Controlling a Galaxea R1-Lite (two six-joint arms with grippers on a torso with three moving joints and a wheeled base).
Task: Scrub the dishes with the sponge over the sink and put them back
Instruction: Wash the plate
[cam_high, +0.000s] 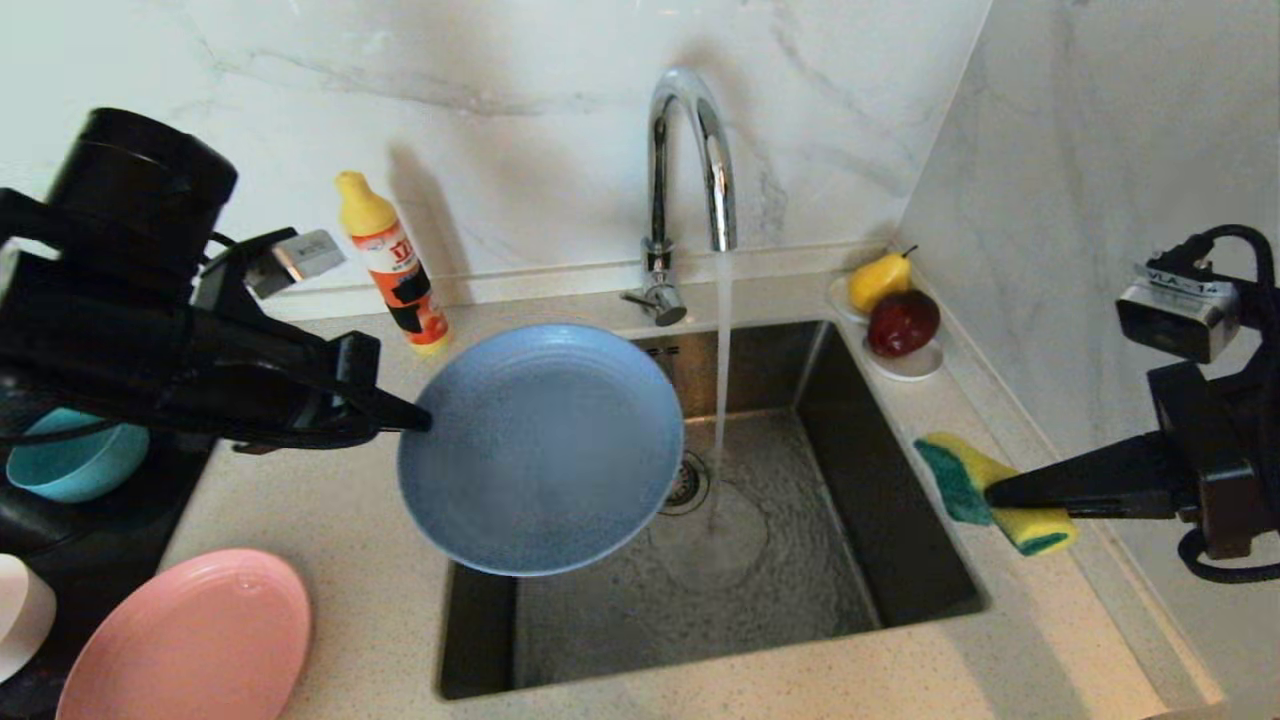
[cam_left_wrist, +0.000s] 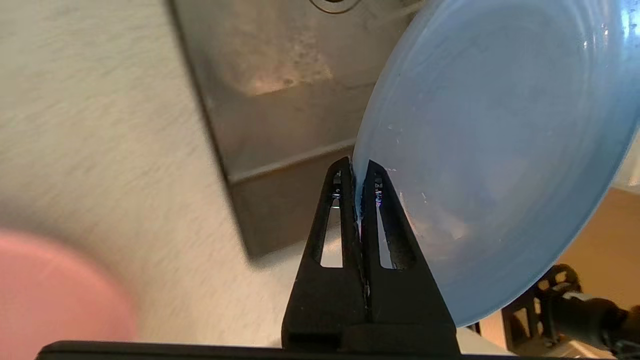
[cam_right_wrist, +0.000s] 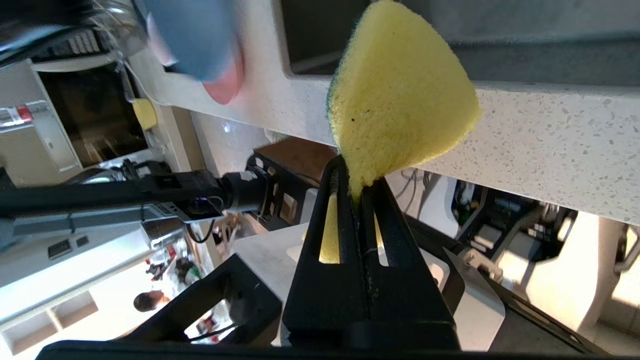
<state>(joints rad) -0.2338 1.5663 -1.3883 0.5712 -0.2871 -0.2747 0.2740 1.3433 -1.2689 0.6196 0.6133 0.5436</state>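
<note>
Blue plate (cam_high: 540, 450) clamped in left gripper (cam_high: 425, 420) over sink (cam_high: 880, 480); sponge (cam_high: 990, 495) pinched in right gripper (cam_high: 990, 492), apart. Scrubbing and return pending.

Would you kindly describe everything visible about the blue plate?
The blue plate is large, round and matte, plastic-looking, with a shallow rim. It hangs tilted over the left part of the sink, beside the running water, touching nothing but the left tool, which is shut on its edge. Faint marks show near the grip.
</note>
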